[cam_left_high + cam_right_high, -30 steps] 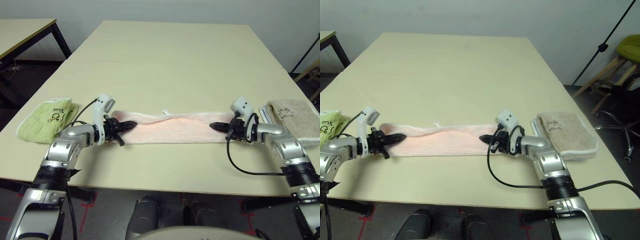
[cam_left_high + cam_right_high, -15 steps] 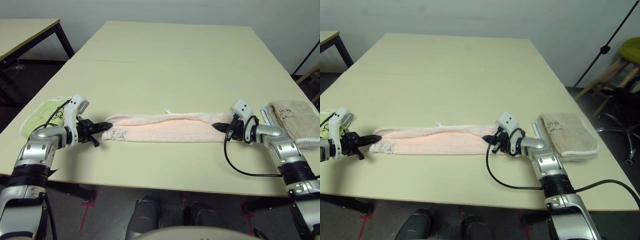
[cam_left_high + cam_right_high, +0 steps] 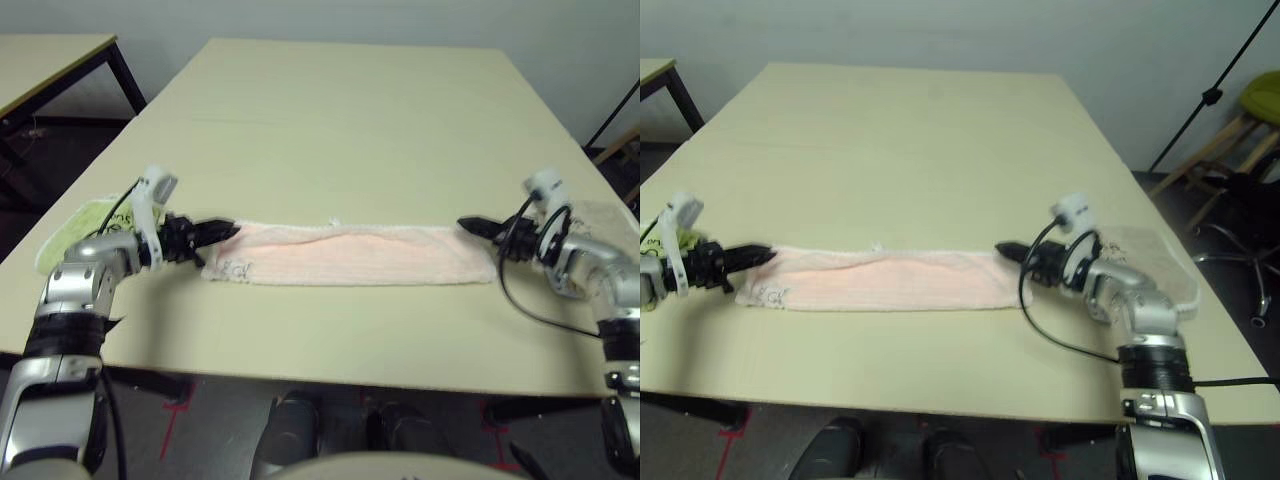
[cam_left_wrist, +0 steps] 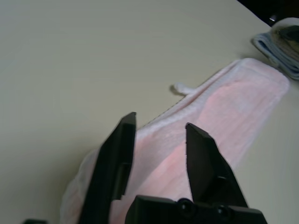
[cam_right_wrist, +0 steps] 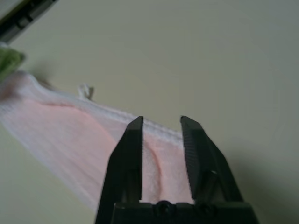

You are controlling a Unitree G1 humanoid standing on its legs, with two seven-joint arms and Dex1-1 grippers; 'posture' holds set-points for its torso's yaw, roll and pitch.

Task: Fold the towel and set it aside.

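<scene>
Pale pink terry towel (image 3: 350, 258), folded into long strip on table (image 3: 350, 130), stretched between left tool (image 4: 161, 121) and right tool (image 5: 161, 119). Both tools spread open, gripping nothing, one above each end. Cloth looks light, limp, hardly slippery, not fragile; loose layers could slide apart. Best hold: short ends below tools, pinching every layer, lifting both together gently.

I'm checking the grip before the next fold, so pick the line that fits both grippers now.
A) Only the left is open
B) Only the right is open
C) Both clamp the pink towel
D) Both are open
D: the left gripper and the right gripper each have their two fingers spread apart, with the pink towel lying on the table.
</scene>
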